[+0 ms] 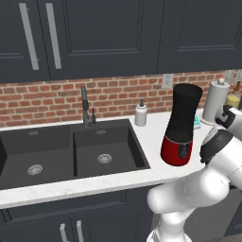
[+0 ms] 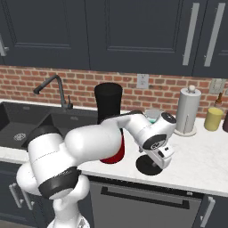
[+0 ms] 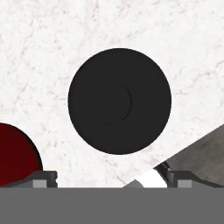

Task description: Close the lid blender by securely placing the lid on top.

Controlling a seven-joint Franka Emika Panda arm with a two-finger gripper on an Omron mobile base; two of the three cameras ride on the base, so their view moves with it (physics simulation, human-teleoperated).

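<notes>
Item, nearest: the gripper [image 2: 156, 164], pointing down over the front edge of the tabletop [image 2: 200, 160], just right of the blender. In the hand view its jaws are standing wide apart at the two bottom corners, holding nothing.

Item: the lid [image 3: 119, 101], a flat black disc with a faint round knob at its centre, lying on the white tabletop directly beneath the gripper. In the right base view the lid [image 2: 147, 165] is sitting near the front edge, partly covered by the hand. It is apart from the jaws, not yet touched.

Item: the blender [image 1: 180, 125], tall black jar on a glossy red base, standing upright just beside the lid, between it and the sink [image 1: 71, 151]. Its top is uncovered.

Item, farther: a paper towel roll [image 2: 187, 111], a yellow bottle [image 2: 213, 118] and a white soap bottle [image 1: 141, 114] along the brick wall.

Step in hand, as judged: lining up over the lid for the pick; the task is at an early stage. The next move is calling for a straight descent, jaws straddling the knob or the disc's rim, closing firmly, then lifting high enough to clear the jar's rim before carrying it over.
</notes>
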